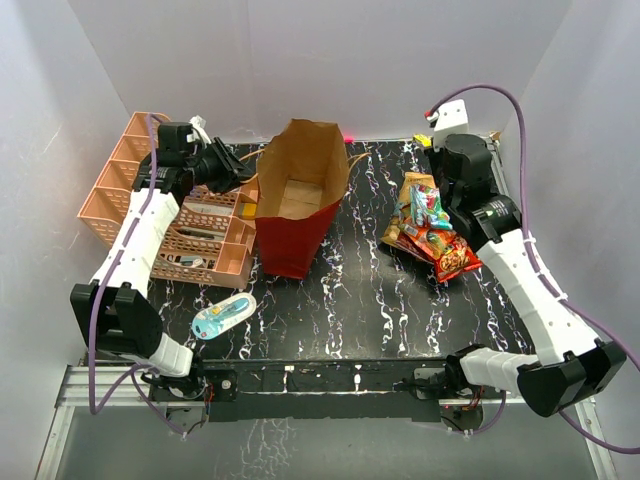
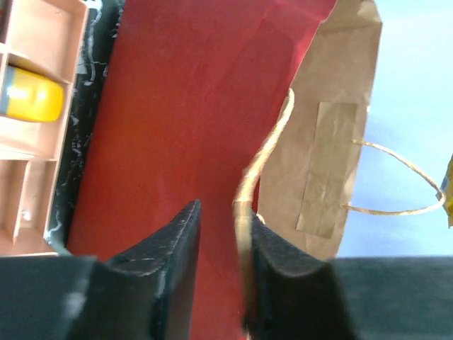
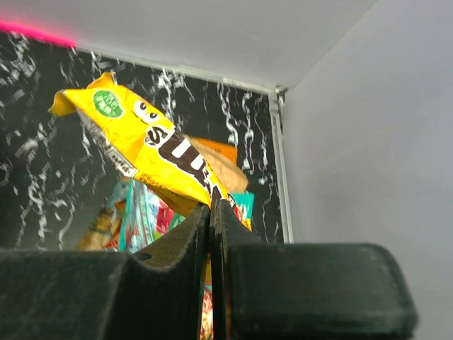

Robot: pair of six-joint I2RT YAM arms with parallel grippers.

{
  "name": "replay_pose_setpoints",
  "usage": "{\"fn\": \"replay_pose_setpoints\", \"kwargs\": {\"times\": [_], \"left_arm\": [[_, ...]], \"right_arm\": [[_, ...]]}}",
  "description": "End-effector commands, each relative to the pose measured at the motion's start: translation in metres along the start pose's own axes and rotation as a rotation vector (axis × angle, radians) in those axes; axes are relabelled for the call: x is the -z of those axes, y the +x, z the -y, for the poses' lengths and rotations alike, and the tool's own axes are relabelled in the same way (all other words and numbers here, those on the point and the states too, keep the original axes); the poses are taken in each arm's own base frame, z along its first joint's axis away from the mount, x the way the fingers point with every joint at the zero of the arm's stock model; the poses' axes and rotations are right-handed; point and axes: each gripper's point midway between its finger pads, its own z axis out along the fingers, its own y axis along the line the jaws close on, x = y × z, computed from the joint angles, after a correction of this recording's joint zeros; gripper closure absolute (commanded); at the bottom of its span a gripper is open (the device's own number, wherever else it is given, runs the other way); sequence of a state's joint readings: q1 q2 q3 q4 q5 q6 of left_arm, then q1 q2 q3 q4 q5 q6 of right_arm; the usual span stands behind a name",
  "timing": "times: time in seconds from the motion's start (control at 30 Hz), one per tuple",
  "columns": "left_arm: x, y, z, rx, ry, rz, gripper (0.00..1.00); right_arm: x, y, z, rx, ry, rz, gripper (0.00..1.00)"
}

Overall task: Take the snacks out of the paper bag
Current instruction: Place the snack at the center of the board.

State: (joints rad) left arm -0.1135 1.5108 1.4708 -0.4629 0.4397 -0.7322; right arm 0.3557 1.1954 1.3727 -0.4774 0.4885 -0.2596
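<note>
Pinching the yellow M&M's packet [image 3: 152,145] tight, the right tool [image 3: 211,212] hangs right of the paper bag [image 1: 300,190], where the snack pile [image 1: 432,238] lies; left tool [image 2: 223,219], narrowly parted, straddles the bag's twine handle [image 2: 265,159].

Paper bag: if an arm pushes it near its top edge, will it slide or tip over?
Probably it tips: the paper bag stands tall, and its inside looks empty, so it is likely light. Its thin paper walls would probably bend first.
</note>
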Motion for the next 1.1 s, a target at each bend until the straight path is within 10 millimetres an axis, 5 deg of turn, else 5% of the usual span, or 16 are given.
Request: {"fn": "replay_pose_setpoints", "kwargs": {"times": [0.0,0.2,0.3,0.6,0.83,1.07], "left_arm": [[0.025,-0.009,0.000,-0.068,-0.050,0.064,0.65],[0.039,-0.014,-0.001,-0.108,-0.084,0.111,0.39],[0.048,-0.018,-0.004,-0.132,-0.122,0.141,0.03],[0.078,-0.021,0.004,-0.234,-0.139,0.203,0.02],[0.100,-0.026,0.010,-0.308,-0.174,0.271,0.02],[0.110,-0.028,0.027,-0.353,-0.133,0.284,0.02]], "right_arm": [[-0.002,0.026,0.008,0.000,0.058,-0.067,0.93],[-0.019,0.081,0.004,0.029,0.079,-0.195,0.93],[-0.030,0.106,0.005,0.037,0.100,-0.244,0.93],[-0.051,0.145,-0.002,0.051,0.147,-0.240,0.93],[-0.048,0.162,-0.009,0.038,0.135,-0.230,0.92],[-0.050,0.172,-0.019,0.048,0.087,-0.247,0.76]]}}
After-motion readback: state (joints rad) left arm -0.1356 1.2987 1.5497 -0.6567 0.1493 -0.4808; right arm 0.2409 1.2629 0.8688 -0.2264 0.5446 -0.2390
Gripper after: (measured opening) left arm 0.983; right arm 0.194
